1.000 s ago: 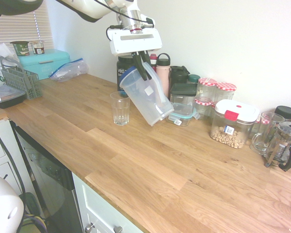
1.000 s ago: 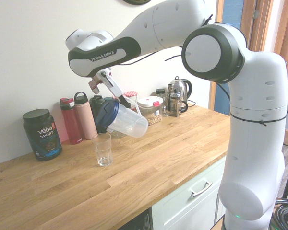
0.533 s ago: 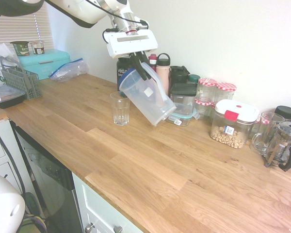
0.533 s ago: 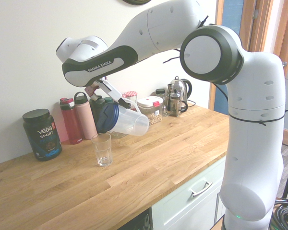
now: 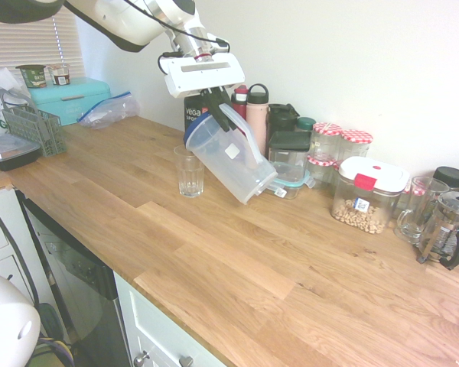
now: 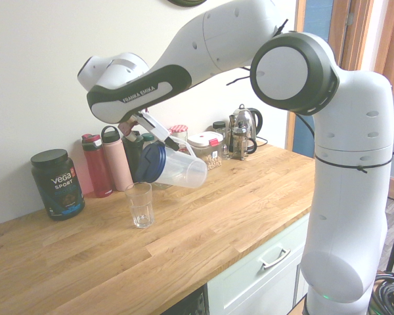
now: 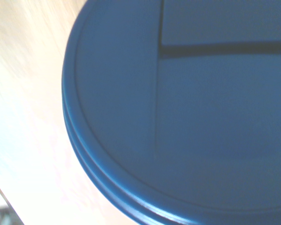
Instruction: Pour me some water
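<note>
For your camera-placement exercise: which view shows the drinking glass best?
The second exterior view: the drinking glass stands unobstructed on the counter, below the tilted pitcher. The first exterior view also shows the glass, but the pitcher sits close beside it. The wrist view shows only the blue lid.

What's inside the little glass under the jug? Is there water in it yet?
The glass on the counter looks empty; no water shows in it. The claw holds the pitcher tilted beside it, blue lid on. Water inside the pitcher can't be made out.

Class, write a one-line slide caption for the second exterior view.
Gripper holds a blue-lidded pitcher tipped steeply above a glass on the wooden counter.
</note>
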Robot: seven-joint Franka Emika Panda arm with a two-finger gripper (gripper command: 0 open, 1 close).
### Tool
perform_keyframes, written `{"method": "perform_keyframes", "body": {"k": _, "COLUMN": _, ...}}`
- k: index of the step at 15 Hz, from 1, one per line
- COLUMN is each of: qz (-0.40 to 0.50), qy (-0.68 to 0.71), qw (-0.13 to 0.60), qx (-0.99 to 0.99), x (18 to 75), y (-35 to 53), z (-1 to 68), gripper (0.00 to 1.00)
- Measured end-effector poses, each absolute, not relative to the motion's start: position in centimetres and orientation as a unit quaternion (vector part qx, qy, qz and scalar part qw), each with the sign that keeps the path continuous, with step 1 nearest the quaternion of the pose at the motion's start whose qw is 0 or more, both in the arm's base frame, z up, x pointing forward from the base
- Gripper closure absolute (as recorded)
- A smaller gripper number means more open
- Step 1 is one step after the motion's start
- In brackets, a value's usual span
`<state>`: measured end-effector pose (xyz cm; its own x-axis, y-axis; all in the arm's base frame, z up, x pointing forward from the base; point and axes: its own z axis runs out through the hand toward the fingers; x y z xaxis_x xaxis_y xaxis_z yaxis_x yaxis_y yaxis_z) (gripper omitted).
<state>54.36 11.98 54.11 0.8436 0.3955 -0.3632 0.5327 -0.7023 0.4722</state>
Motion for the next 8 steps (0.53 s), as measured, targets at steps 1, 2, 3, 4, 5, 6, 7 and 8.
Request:
{"method": "perform_keyframes", "body": {"k": 1, "qz": -0.107, "qy": 0.246, "qw": 0.267, "qx": 0.926, "x": 53.8, "y": 11.4, "z": 55.7, "gripper": 1.00}}
{"method": "perform_keyframes", "body": {"k": 2, "qz": -0.095, "qy": 0.237, "qw": 0.241, "qx": 0.936, "x": 53.1, "y": 10.2, "z": 57.8, "gripper": 1.00}}
{"method": "perform_keyframes", "body": {"k": 3, "qz": -0.081, "qy": 0.225, "qw": 0.214, "qx": 0.947, "x": 52.2, "y": 8.5, "z": 60.3, "gripper": 1.00}}
{"method": "perform_keyframes", "body": {"k": 4, "qz": -0.069, "qy": 0.210, "qw": 0.187, "qx": 0.957, "x": 51.2, "y": 6.7, "z": 62.6, "gripper": 1.00}}
{"method": "perform_keyframes", "body": {"k": 5, "qz": -0.057, "qy": 0.191, "qw": 0.160, "qx": 0.967, "x": 50.2, "y": 4.8, "z": 64.3, "gripper": 1.00}}
{"method": "perform_keyframes", "body": {"k": 6, "qz": -0.049, "qy": 0.170, "qw": 0.133, "qx": 0.975, "x": 49.3, "y": 3.0, "z": 65.6, "gripper": 1.00}}
{"method": "perform_keyframes", "body": {"k": 7, "qz": -0.042, "qy": 0.150, "qw": 0.108, "qx": 0.982, "x": 48.3, "y": 1.5, "z": 66.6, "gripper": 1.00}}
{"method": "perform_keyframes", "body": {"k": 8, "qz": -0.038, "qy": 0.129, "qw": 0.084, "qx": 0.987, "x": 47.5, "y": -0.1, "z": 67.0, "gripper": 1.00}}
